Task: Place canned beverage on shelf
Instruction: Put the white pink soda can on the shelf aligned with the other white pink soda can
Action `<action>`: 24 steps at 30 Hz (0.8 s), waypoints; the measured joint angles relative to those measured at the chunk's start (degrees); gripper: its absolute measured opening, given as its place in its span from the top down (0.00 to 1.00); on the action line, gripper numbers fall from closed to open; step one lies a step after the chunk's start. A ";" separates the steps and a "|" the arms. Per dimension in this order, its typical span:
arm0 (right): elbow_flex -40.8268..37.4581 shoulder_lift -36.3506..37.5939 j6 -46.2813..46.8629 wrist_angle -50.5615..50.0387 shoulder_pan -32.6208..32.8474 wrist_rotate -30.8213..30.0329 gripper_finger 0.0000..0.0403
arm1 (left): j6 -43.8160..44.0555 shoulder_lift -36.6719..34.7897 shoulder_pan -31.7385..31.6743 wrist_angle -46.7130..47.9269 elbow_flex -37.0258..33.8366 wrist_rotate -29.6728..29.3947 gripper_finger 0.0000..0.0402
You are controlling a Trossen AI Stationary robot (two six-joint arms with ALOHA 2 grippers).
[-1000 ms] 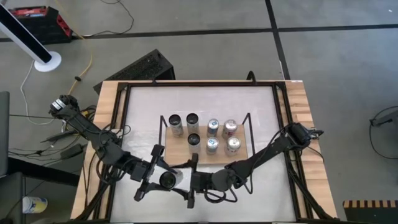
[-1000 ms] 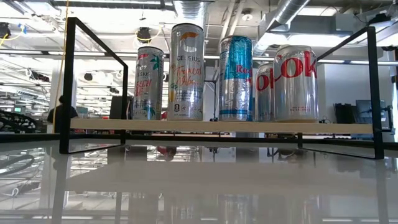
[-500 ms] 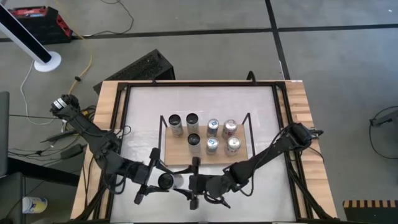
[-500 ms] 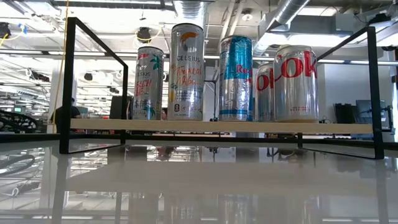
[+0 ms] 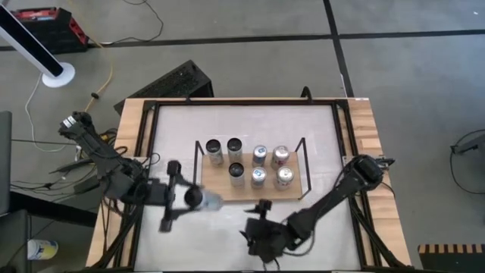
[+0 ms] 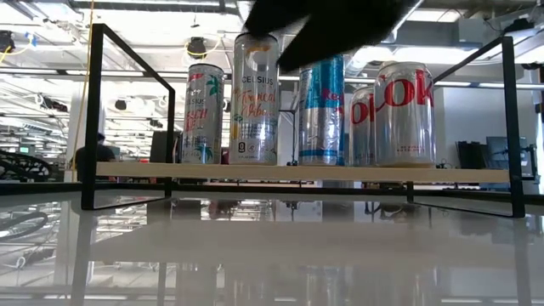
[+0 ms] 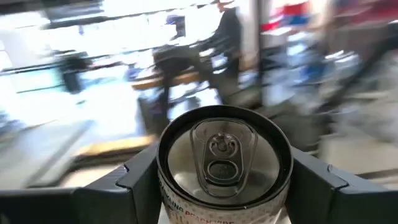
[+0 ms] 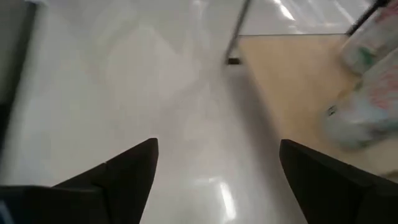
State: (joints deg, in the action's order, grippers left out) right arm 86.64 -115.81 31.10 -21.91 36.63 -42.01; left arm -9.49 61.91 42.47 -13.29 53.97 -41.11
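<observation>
Between the fingers of the left gripper [image 5: 187, 198] we saw the can [image 5: 195, 198], clamped by its sides with its top facing the wrist camera, so its long axis ran along the gripper's reach. From above, the gripper hung over the table [image 5: 174, 129] just off the shelf's [image 5: 267, 192] near left corner, with the can's far end almost touching the edge of the board. We judged the shelf to lie directly ahead of that gripper, along the can's own axis, so the can looked to need tipping upright before it could stand on the board.

On the shelf we counted seven cans [image 5: 259, 155] upright: four in the back row and three in the front. The one empty place was the front-left slot [image 5: 214, 179], the corner of the board nearest the held can. The left arm was clearly the nearer one to that slot.

Off to the other side, the right gripper [image 5: 265, 244] sat low near the table's front edge, well away from the shelf. Its fingers stood spread apart, gripping nothing, over bare table in its own wrist view.
</observation>
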 joint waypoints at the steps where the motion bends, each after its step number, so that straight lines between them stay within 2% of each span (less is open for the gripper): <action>1: -0.18 0.10 0.88 0.36 0.64 -0.03 0.12 | -0.38 -0.10 -0.90 1.17 0.04 -2.20 0.42; 3: -0.25 0.47 2.75 0.71 2.01 -0.81 0.13 | 0.32 0.22 -3.29 5.22 -0.17 -4.16 0.42; 7: -0.49 0.26 3.47 0.40 4.32 -4.10 0.14 | 6.95 0.18 -9.05 12.10 -0.39 -1.44 0.42; 11: -0.44 0.34 4.49 1.09 5.23 -4.79 0.14 | 9.71 0.09 -13.17 13.77 -3.90 -1.09 0.42; 17: -0.44 0.33 6.28 1.04 5.82 -4.85 0.14 | 11.08 -0.24 -17.19 10.44 -7.99 -0.63 0.42; 20: -0.44 0.33 6.38 1.10 5.76 -4.84 0.15 | 11.65 -0.02 -18.45 10.05 -9.43 2.03 0.42; 24: -0.44 0.33 5.22 1.53 5.70 -4.96 0.22 | 10.86 -0.26 -19.24 3.56 -13.13 3.41 0.42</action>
State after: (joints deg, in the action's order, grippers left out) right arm 86.19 -115.48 36.32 -20.38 42.33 -46.98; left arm 1.37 61.65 23.24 -9.73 40.85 -37.70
